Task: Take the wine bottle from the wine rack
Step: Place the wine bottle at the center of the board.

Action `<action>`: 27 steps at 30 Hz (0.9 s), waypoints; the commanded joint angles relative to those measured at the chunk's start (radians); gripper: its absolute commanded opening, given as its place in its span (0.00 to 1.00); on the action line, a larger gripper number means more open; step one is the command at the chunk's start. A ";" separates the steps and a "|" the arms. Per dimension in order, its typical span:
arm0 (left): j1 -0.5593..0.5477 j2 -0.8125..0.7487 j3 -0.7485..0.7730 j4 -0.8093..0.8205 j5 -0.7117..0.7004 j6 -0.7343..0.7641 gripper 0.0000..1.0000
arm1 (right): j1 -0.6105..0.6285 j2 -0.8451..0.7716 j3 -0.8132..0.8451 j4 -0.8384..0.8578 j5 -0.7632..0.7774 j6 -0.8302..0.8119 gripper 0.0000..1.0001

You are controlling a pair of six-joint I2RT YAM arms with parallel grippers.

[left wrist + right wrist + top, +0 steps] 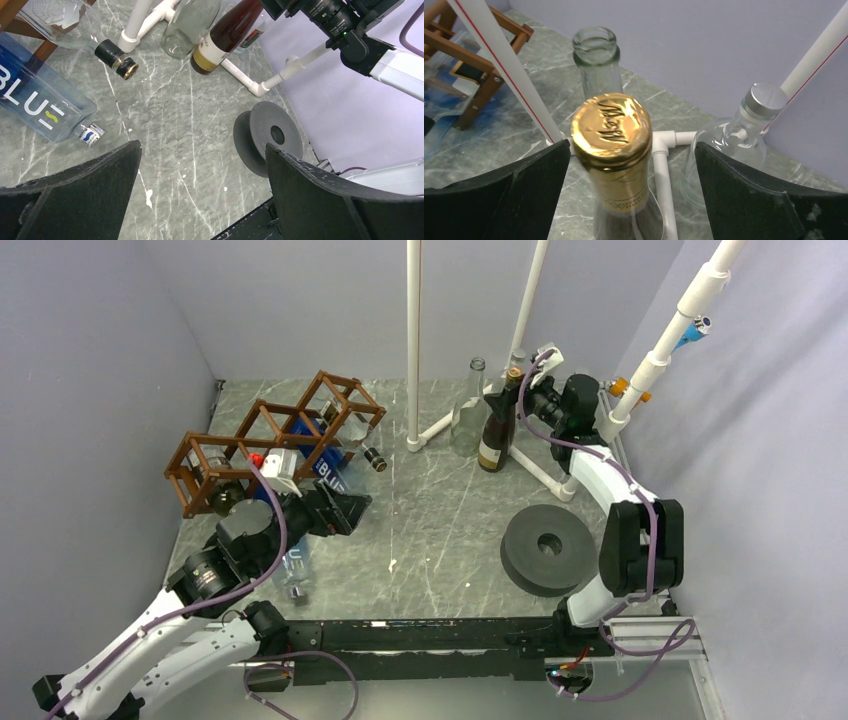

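The wine bottle (496, 435), dark glass with a pale label and a gold foil cap, is seen standing upright on the grey marbled table (440, 540) at the far right, well apart from the wine rack (270, 435). Its neck is flanked by the right gripper (631, 147), whose jaws are spread wide on either side of the gold cap. A clear gap is shown on one side, the other finger lies very near the foil, and no grip on the bottle is made. Just behind the wine bottle an open-necked clear bottle (596, 47) is placed, and a silver-capped clear bottle (763, 102) is seen beside it. All three are gathered at the foot of a white pipe frame (412, 340), one bar of which runs along the table just beside the wine bottle's base. A dark grey spool (547, 548) is laid on the table nearer the arms, between the wine bottle and the right arm's base. The wine rack, a brown row of diamond-set cells, is set along the far left of the table. It is loaded with a blue bottle (35, 100) and a black-capped clear bottle (117, 57), both necks pointed out toward the middle of the table. The left gripper (202, 147) is held just beside the blue bottle, above bare table. Its jaws are spread fully apart and nothing is caught between them.
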 commanded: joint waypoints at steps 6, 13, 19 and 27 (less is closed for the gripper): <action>0.002 -0.015 0.045 -0.004 0.016 0.014 0.99 | -0.011 -0.128 0.129 -0.221 -0.069 -0.098 0.99; 0.002 0.015 0.091 -0.051 0.028 0.029 0.99 | -0.011 -0.176 0.228 -0.400 -0.034 -0.190 1.00; 0.002 0.048 0.130 -0.109 0.024 0.038 0.99 | -0.011 -0.217 0.313 -0.549 -0.047 -0.255 1.00; 0.002 0.069 0.156 -0.161 0.003 0.046 0.99 | -0.011 -0.270 0.390 -0.736 -0.098 -0.358 1.00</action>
